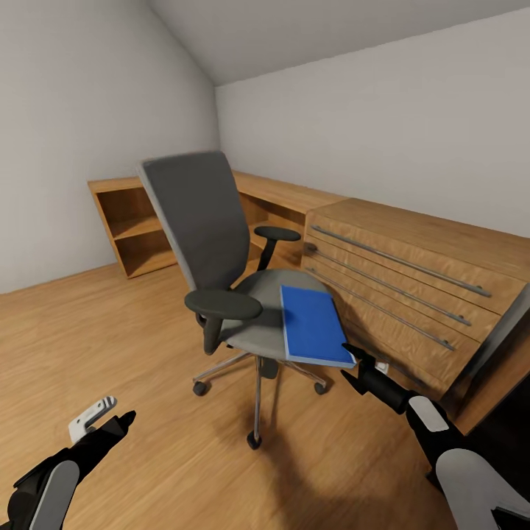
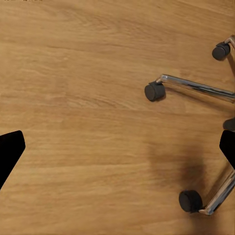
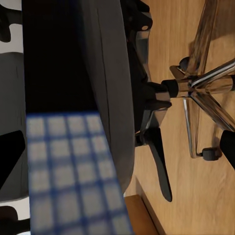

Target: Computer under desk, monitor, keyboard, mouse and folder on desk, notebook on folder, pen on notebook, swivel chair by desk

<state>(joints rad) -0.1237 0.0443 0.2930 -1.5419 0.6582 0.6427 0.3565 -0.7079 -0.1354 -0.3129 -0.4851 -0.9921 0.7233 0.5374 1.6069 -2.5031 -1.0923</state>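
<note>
The swivel chair, grey with black armrests and a chrome star base, stands mid-room. The bright-blue folder lies flat on its seat, overhanging the front right edge. My right gripper is open, its fingertips at the folder's near corner; I cannot tell whether they touch it. In the right wrist view the folder's blurred edge and the seat rim lie between the spread fingers. My left gripper hangs open low over the floor, left of the chair's casters.
A light wooden drawer chest with long metal handles stands right behind the chair, with open wooden shelves further back. A dark glossy slab shows at the right edge. Open wooden floor lies left of the chair.
</note>
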